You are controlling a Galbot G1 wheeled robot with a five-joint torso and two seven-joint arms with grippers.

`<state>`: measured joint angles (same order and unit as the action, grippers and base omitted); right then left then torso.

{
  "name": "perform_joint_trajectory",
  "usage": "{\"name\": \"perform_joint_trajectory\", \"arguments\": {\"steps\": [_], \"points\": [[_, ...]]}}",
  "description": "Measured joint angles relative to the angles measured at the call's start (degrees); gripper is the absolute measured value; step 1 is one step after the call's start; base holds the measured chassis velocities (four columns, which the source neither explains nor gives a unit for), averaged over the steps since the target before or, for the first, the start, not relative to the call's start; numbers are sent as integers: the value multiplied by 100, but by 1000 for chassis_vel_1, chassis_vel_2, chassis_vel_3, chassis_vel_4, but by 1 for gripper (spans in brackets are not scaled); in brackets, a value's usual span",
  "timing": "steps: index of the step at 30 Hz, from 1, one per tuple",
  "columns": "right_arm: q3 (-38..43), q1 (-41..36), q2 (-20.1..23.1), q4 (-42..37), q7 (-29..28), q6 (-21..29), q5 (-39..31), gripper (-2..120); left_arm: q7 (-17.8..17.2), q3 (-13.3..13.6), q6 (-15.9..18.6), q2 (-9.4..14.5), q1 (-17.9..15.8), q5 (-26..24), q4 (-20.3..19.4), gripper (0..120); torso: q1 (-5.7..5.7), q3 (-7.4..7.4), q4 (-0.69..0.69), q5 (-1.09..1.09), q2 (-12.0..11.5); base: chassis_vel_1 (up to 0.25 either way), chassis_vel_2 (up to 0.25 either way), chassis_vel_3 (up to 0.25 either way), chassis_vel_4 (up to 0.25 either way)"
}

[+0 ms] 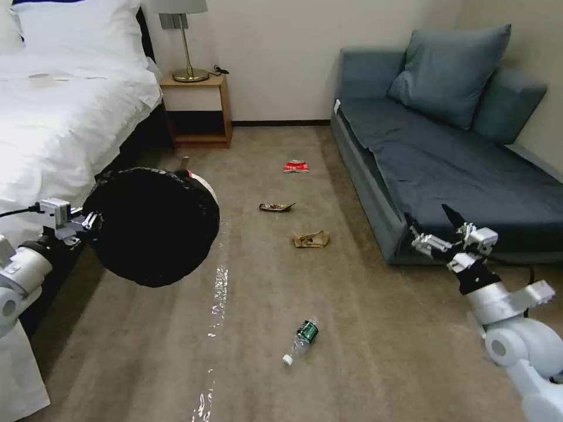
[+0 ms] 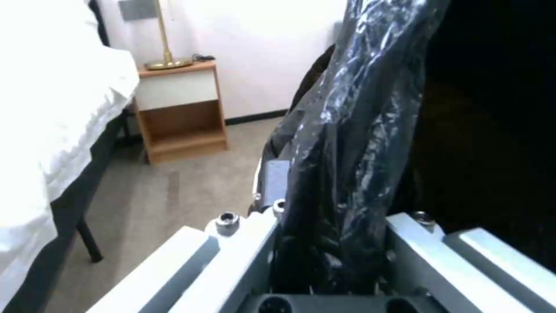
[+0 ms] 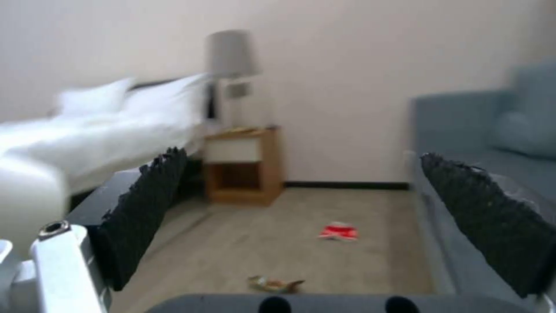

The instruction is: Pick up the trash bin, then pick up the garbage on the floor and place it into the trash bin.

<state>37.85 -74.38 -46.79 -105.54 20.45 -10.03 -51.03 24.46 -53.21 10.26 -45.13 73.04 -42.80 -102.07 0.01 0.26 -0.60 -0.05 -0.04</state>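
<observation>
Bin [image 1: 152, 225]: up off the floor [image 1: 363, 328], tipped, my left gripper [image 1: 88, 221] pinching its black bag rim.
Right gripper [image 1: 437, 225]: spread wide, holding nothing, by the sofa [image 1: 446, 164].
Trash: bottle [image 1: 301, 339], paper bag [image 1: 311, 239], wrapper [image 1: 276, 206], red packet [image 1: 296, 166], all on the floor.

Pretty standard bedroom setup: beige carpet [image 1: 363, 328] with a strip of clear tape [image 1: 218, 293] running along it, plain off-white wall [image 1: 275, 53] with a dark baseboard [image 1: 281, 123] at the bottom. Bed [image 1: 64, 111] with white bedding sits on the left, and a small wooden nightstand [image 1: 199, 111] is tucked just beside it against the wall with a brass lamp [image 1: 186, 41] on top. Over on the right there's a blue-grey sofa [image 1: 446, 158] with matching cushions [image 1: 448, 73] propped up in the corner.
</observation>
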Motion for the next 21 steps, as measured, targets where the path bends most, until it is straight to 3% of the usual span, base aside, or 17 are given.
{"name": "perform_joint_trajectory", "arguments": {"steps": [3, 5, 9, 10, 11, 12, 13, 14, 16, 17, 18, 21], "points": [[-200, 424, 237, 363, 509, -113, 356, 100, 65, -9, -14, -80, -58, 8, 51, 1, 0, 0, 0, -2, 0, 0, 0, 0, 0], [-855, 1450, 524, 1165, 1277, -266, 1380, 100, 133, -78, -19, -226, -139, 2, 106, 1, 0, 0, 1, -1, 0, 0, 0, 0, 0], [-1730, 2350, 506, 1966, 1967, -443, 1995, 100, 171, -178, -78, -333, -147, 18, 119, 1, 0, 0, 1, -1, 0, 0, 0, 0, 0], [-2155, 2817, 410, 2312, 2424, -597, 2247, 100, 170, -223, -111, -375, -115, 55, 112, 1, 0, 2, -4, 8, 0, 0, 0, 0, 0], [-2155, 2817, 410, 2312, 2424, -597, 2247, 100, 170, -223, -111, -375, -115, 55, 112, 1, 0, 2, -4, 8, 0, 0, 0, 0, 0], [-2472, 3218, 317, 2557, 2869, -752, 2578, 100, 183, -267, -134, -425, -61, 98, 76, 1, 0, 1, 2, 7, 0, 0, 0, 0, 0], [-2820, 3597, 201, 2787, 3320, -941, 3134, 100, 201, -306, -160, -485, -4, 139, 38, 1, 0, -1, 3, -7, 0, 0, 0, 0, 0], [-2820, 3597, 201, 2787, 3320, -941, 3134, 100, 201, -306, -160, -485, -4, 139, 38, 1, 0, -1, 3, -7, 0, 0, 0, 0, 0], [-3255, 3986, -10, 3079, 3827, -1234, 4010, 100, 202, -365, -185, -637, 81, 213, -8, 1, 0, 1, 5, 1, 0, 0, 0, 0, 0], [-3255, 3986, -10, 3079, 3827, -1234, 4010, 100, 202, -365, -185, -637, 81, 213, -8, 1, 0, 1, 5, 1, 0, 0, 0, 0, 0], [-3656, 4187, -175, 3323, 4016, -1493, 4537, 100, 173, -406, -243, -792, 154, 292, -66, 1, 0, -1, 3, -4, 0, 0, 0, 0, 0], [-3993, 4256, -430, 3679, 4219, -1809, 5068, 100, 162, -471, -274, -952, 308, 380, -169, 1, 0, 0, -4, 3, -1, 0, 0, 0, 0]]}}
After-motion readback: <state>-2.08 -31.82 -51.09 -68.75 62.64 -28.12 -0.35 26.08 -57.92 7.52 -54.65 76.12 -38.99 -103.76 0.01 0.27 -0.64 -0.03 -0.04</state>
